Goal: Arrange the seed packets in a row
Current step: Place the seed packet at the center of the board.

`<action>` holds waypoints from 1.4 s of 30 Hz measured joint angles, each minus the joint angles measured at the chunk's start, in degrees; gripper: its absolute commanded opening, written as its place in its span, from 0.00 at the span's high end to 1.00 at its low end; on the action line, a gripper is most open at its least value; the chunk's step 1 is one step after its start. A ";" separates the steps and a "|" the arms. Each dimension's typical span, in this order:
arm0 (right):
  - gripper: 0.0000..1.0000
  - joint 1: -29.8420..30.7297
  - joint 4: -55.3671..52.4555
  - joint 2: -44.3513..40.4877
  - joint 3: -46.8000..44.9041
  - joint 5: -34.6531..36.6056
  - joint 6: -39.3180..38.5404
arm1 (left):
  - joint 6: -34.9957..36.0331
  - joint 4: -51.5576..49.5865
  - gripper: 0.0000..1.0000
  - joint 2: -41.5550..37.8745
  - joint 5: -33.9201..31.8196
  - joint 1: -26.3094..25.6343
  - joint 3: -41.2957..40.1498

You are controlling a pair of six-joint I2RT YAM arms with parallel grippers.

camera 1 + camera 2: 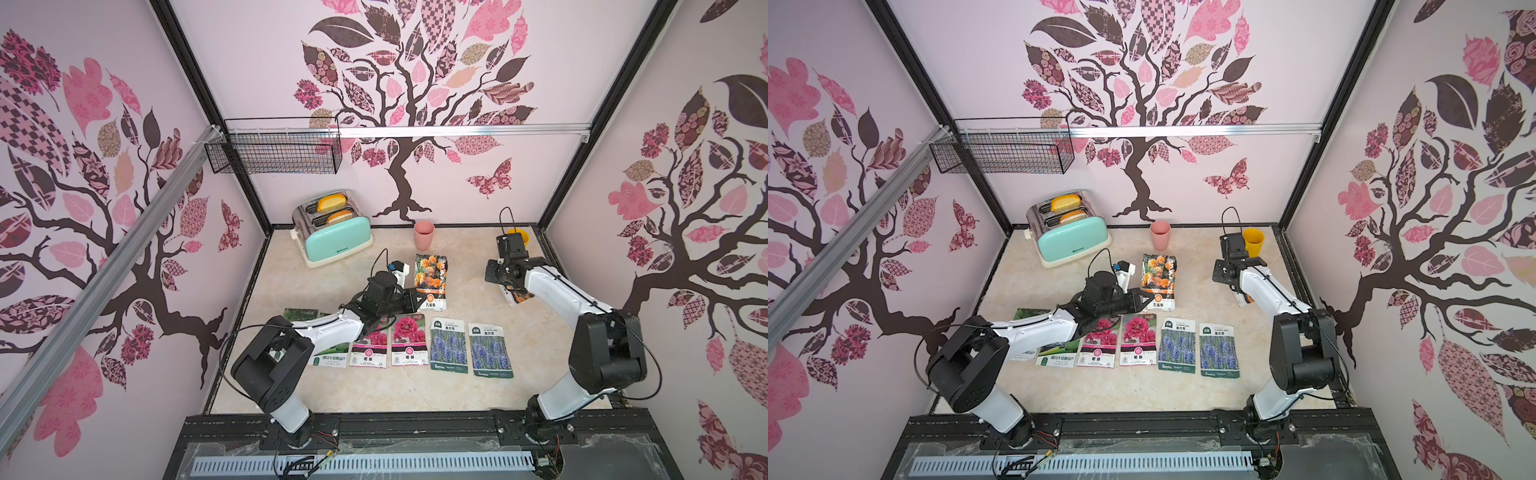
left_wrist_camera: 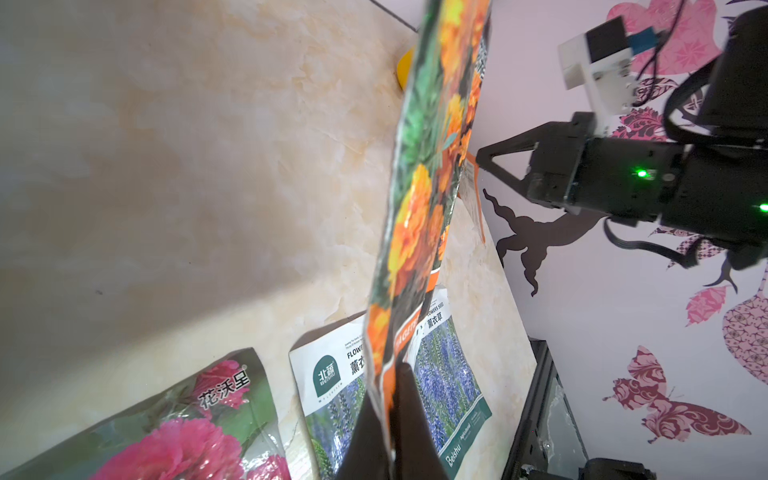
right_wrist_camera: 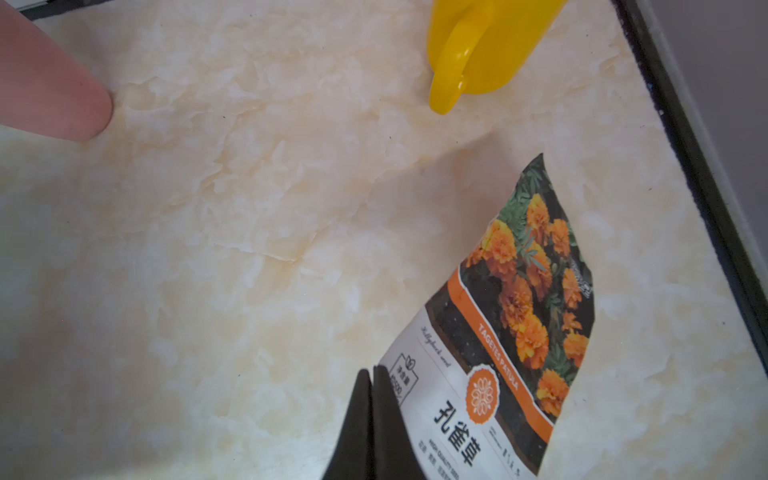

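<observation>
So what's each arm got right now, and where are the packets? —benchlurker

Well, from my remote seat: left gripper [image 2: 386,388] has its fingers pinched tight on the bottom edge of a marigold packet [image 2: 424,187], held behind the row, between it and the pink cup [image 1: 424,235]. Right gripper [image 3: 372,376] is clamped on a corner of the second marigold packet [image 3: 519,311], out on the right side of the table [image 1: 374,395] near the yellow cup [image 3: 490,41]. —op

And the row itself? —benchlurker

Lying flat along the front: a gourd packet [image 1: 330,359], partly under my left arm, then two pink flower packets [image 1: 409,338], then two lavender packets [image 1: 490,349], side by side. A second gourd packet [image 1: 299,313] peeks out behind that arm. Toaster [image 1: 332,232] sits at the back. —op
</observation>
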 measured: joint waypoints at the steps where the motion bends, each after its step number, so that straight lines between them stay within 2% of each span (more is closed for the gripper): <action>1: 1.00 0.00 -0.33 -0.76 0.00 0.00 -0.09 | -0.81 -0.04 1.00 0.83 0.02 -0.44 0.46; 4: 1.00 0.00 -1.27 -3.48 0.00 0.02 -0.33 | -3.72 -0.42 1.00 3.63 0.00 -2.43 2.43; 10: 1.00 -0.07 -2.21 -8.92 0.20 0.07 -0.66 | -12.37 -0.22 1.00 10.32 -0.11 -9.94 8.04; 18: 1.00 -0.44 -4.46 -11.87 4.48 0.11 -1.73 | -24.79 2.16 1.00 19.67 -0.17 -18.16 15.15; 30: 1.00 -0.44 -8.20 -16.35 12.44 -1.68 -2.14 | -32.92 2.82 1.00 29.92 0.76 -22.62 29.83; 42: 1.00 -0.44 -10.73 -20.61 12.50 -4.90 -2.14 | -37.62 1.29 1.00 40.81 2.78 -25.64 43.76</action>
